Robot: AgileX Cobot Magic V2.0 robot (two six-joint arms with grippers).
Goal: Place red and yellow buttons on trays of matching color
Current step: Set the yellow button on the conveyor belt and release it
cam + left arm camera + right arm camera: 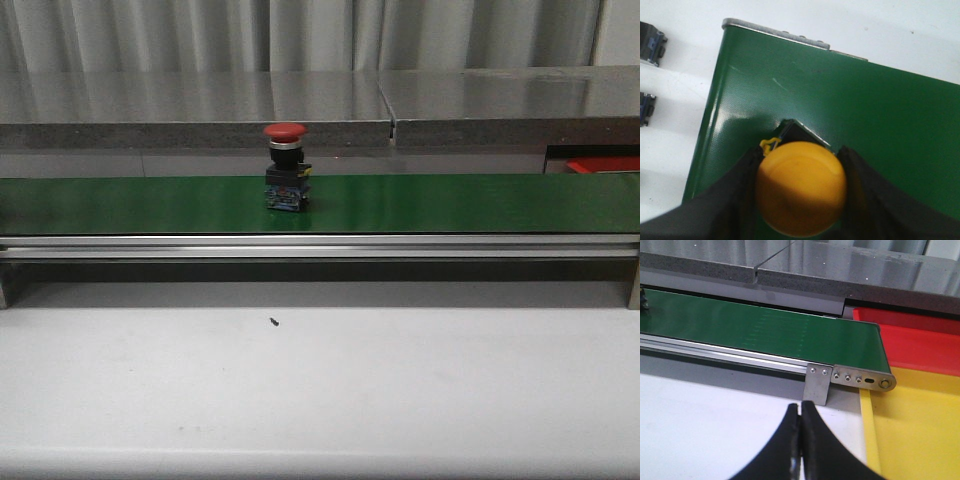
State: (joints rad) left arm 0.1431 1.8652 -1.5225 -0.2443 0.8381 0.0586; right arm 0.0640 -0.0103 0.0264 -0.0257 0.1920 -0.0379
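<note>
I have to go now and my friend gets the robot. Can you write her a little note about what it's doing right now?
Left claw: shut on the yellow button, over the end of the green belt.
Right claw: shut, empty, over the white table near the trays.
Red button: standing on the belt, untouched.
Red tray and yellow tray sit past the belt's other end; no buttons visible in them.
Left to do: both buttons into matching trays.

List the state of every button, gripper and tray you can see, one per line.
red button: upright on the green belt, ungripped.
yellow button: between the left gripper fingers, over the belt.
right gripper: shut, empty.
red tray: nothing visible inside.
yellow tray: nothing visible inside.
</note>
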